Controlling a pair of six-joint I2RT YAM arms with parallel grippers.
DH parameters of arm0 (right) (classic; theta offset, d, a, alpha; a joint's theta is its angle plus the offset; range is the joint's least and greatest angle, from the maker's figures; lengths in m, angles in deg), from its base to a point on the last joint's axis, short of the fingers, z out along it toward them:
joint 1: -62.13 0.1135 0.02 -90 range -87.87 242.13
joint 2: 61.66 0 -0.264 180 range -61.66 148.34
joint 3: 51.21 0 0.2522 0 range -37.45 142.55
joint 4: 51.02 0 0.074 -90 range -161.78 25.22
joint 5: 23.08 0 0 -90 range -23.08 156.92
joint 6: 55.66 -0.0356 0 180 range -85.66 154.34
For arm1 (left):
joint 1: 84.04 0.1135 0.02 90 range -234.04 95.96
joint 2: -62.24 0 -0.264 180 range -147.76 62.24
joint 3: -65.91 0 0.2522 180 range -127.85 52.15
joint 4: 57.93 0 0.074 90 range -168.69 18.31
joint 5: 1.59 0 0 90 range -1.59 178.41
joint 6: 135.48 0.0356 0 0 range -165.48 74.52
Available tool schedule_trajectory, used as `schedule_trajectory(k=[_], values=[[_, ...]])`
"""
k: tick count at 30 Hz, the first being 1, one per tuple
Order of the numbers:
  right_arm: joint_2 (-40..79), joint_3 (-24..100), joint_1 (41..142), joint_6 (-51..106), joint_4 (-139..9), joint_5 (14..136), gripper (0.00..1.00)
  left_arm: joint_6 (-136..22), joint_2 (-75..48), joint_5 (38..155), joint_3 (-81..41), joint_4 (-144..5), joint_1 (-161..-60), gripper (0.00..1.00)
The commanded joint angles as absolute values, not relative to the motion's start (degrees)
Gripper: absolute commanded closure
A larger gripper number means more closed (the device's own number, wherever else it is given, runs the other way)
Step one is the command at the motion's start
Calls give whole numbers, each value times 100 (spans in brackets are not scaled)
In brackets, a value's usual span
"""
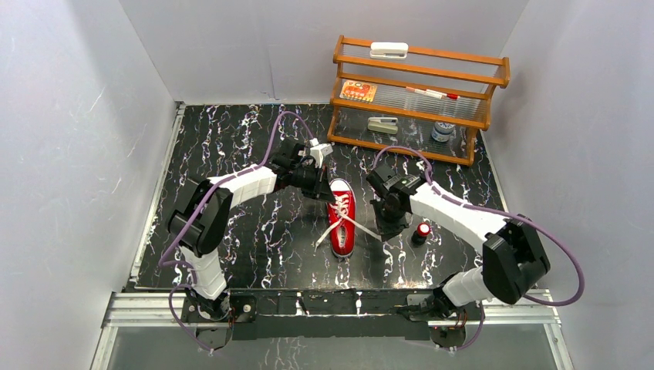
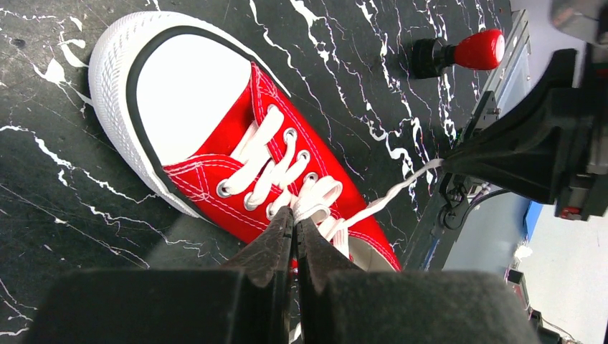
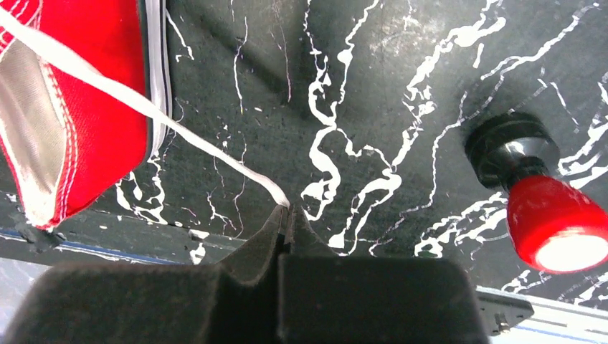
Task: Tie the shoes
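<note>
The red sneaker (image 1: 341,220) lies mid-table, white toe cap toward the far edge; it also shows in the left wrist view (image 2: 215,129) and the right wrist view (image 3: 100,93). My left gripper (image 1: 329,200) is over the shoe's lacing. In its wrist view the gripper (image 2: 295,216) is shut on a bunched white lace (image 2: 321,197) near the top eyelets. My right gripper (image 1: 383,231) is to the right of the shoe, low over the table. In its wrist view the gripper (image 3: 289,209) is shut on the end of the other lace (image 3: 143,107), which runs taut to the shoe.
A small red-and-black cylinder (image 1: 420,233) stands just right of my right gripper and shows in the right wrist view (image 3: 538,201). A wooden shelf rack (image 1: 416,96) with small items stands at the back right. White walls enclose the black marbled table (image 1: 247,231).
</note>
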State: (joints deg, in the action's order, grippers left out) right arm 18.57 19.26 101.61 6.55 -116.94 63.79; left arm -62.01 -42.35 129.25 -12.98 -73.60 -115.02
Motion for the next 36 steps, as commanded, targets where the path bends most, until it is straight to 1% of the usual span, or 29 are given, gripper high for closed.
schedule_trajectory(k=[1,4,5,6,7,9,10,12,16,20,26,30,36], values=[[2093,1733,10012,1158,-11177,7017,100,-6189,-4143,12991,-1396,-7478,-11516,100],[2366,1852,10002,1431,-11082,7220,100,-6193,-4077,13000,-1333,-7490,-11516,100],[2410,1937,9997,1523,-11083,7222,98,-6192,-4039,13006,-1321,-7505,-11516,100],[2415,2014,9996,1601,-11073,7195,92,-6189,-4010,13025,-1291,-7522,-11516,100],[2394,2092,9991,1683,-11040,7135,80,-6179,-3966,13032,-1268,-7528,-11516,100],[2302,2207,9971,1844,-10884,7083,54,-6181,-3872,13012,-1187,-7529,-11516,100],[2256,2222,9931,1975,-10699,7230,45,-6190,-3834,13015,-1166,-7531,-11516,100],[2142,2154,9843,2355,-10155,7659,38,-6196,-3778,13027,-1113,-7525,-11516,100],[1850,1842,9809,3343,-8900,8420,36,-6198,-3664,12988,-1012,-7498,-11517,100],[1183,994,9695,3663,-7472,8846,37,-6291,-3587,12936,-1018,-7485,-11516,100],[1321,367,9185,3487,-6654,9888,49,-6330,-3595,12964,-1018,-7498,-11516,100],[1324,-93,8942,3173,-5916,10315,50,-6330,-3554,12948,-976,-7494,-11516,100],[1591,-339,8805,2949,-5393,10758,49,-6371,-3525,12971,-938,-7529,-11516,100]])
